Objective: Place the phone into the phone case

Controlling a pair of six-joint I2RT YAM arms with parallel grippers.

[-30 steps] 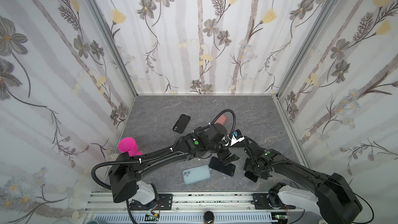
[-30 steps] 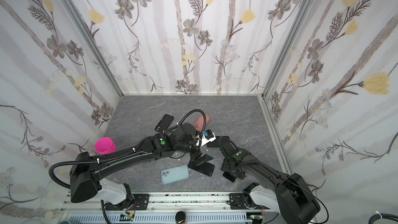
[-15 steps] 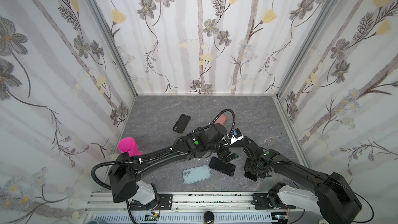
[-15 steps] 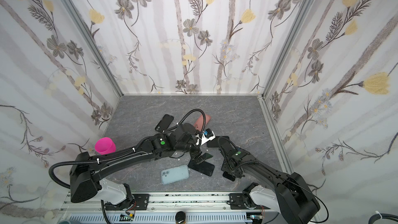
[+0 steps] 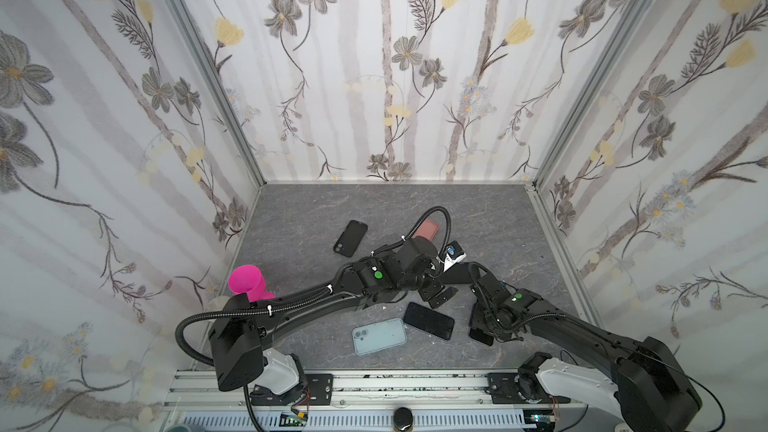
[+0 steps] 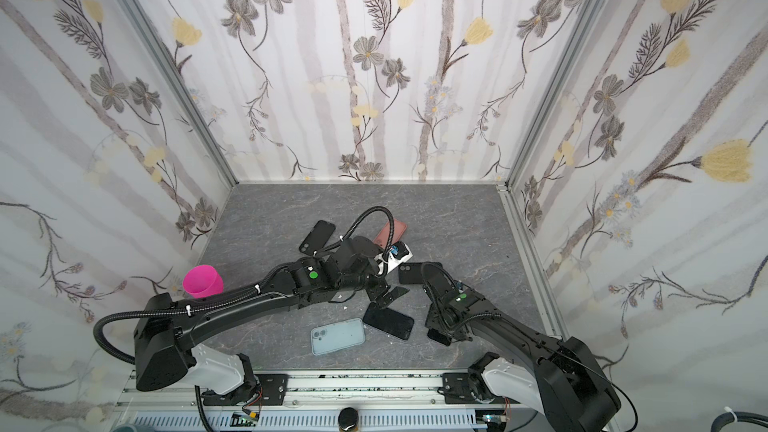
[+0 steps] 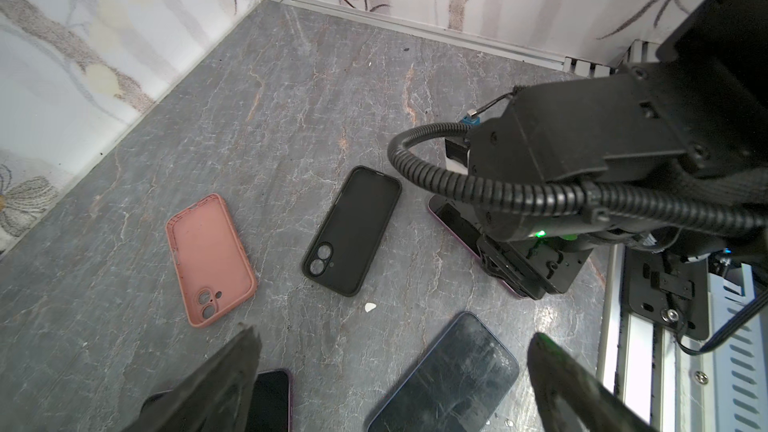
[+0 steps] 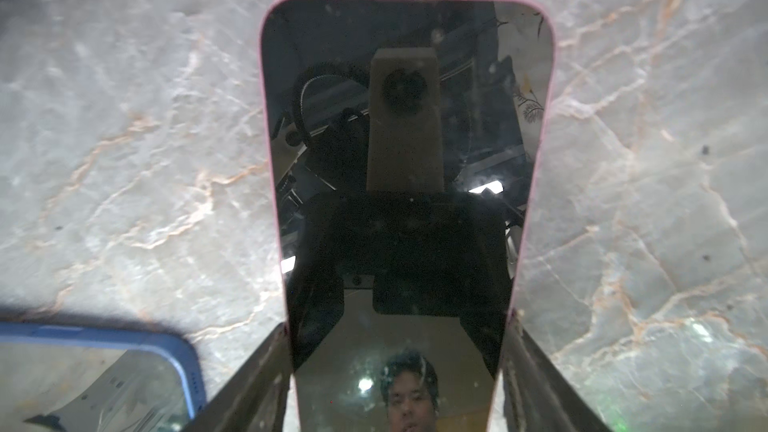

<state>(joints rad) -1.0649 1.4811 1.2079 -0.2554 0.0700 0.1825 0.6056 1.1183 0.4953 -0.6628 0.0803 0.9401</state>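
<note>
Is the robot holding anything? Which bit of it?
The right fingers pinch the pink-edged phone by its two long sides, near one end. The left fingers hold nothing.

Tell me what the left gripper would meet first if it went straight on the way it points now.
Most likely the bare tabletop, in the gap between the blue-edged phone and the purple-edged phone. The left gripper is open; depth is unclear.

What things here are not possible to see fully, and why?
- pink phone: one end cut off by the right wrist view's edge; right arm covers most of it in both top views.
- salmon case: partly behind the left arm's cable in both top views.
- blue phone: cut off by the right wrist view's edge.
</note>
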